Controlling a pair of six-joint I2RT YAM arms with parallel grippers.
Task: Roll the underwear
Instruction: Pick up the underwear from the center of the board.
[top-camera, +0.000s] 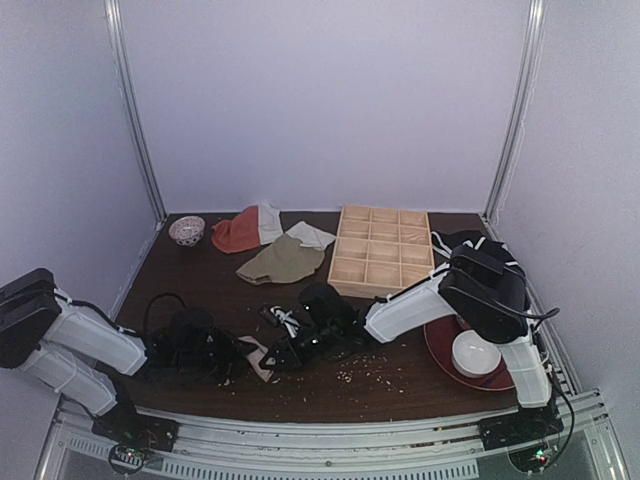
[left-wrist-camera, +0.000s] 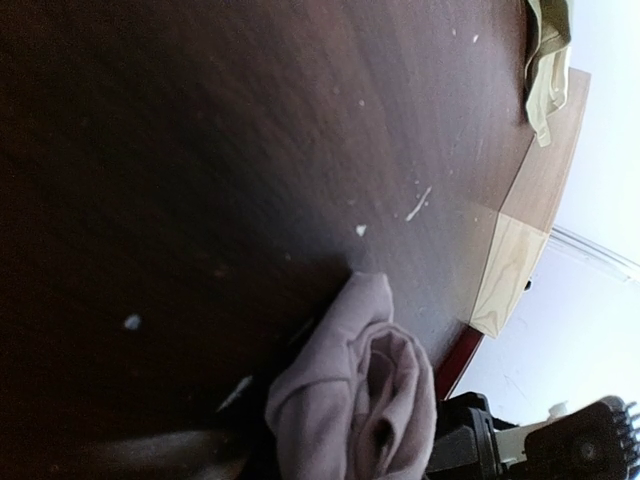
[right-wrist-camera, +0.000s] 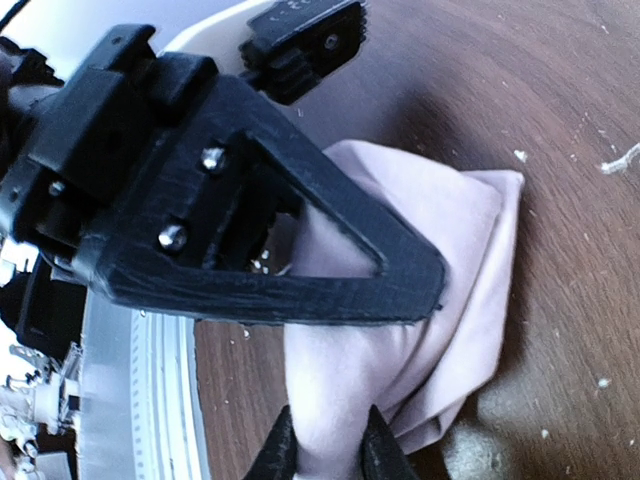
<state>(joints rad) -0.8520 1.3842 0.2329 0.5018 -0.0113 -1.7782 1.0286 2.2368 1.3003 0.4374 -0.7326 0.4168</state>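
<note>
On the near surface (right-wrist-camera: 560, 100), right jaws clamp the underwear (right-wrist-camera: 460, 230); left jaws: cannot tell. A slack grip could unroll it.

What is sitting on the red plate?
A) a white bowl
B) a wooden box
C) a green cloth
A: the white bowl sits on the red plate at the right, while the green cloth and the wooden box lie farther back, off the plate.
</note>
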